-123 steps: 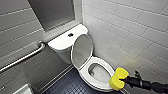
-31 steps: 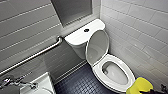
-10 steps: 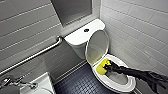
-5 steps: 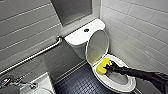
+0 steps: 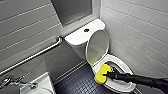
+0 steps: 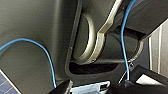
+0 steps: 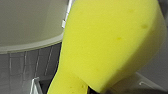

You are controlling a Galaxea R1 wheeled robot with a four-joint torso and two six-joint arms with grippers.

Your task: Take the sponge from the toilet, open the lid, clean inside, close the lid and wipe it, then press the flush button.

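Sponge (image 5: 102,74), head view: clamped in the right gripper (image 5: 109,74) and sitting over the near rim of the toilet (image 5: 120,86) bowl. Can't tell if it touches the rim. Lid (image 5: 98,46) is up, leaning back on the tank. Flush button (image 5: 86,30) is in the middle of the tank top. The foam looks light and soft, so it should squash under load. The pinched waist is the best place to hold it, leaving a rounded end free to wipe. The ceramic is glossy and hard, probably slick. Room is tight: tiled wall (image 5: 140,32) close beside the bowl, grab bar (image 5: 32,56) on the other wall, sink (image 5: 46,82) corner nearby, dark tile floor (image 5: 77,83).

Left wrist view: robot housing and blue cable (image 6: 47,57). Left gripper (image 6: 95,88) state can't be told.

Right wrist view: sponge (image 7: 110,45) sits very close to the camera, gripped at its narrow waist, with the white toilet curve (image 7: 30,27) behind.
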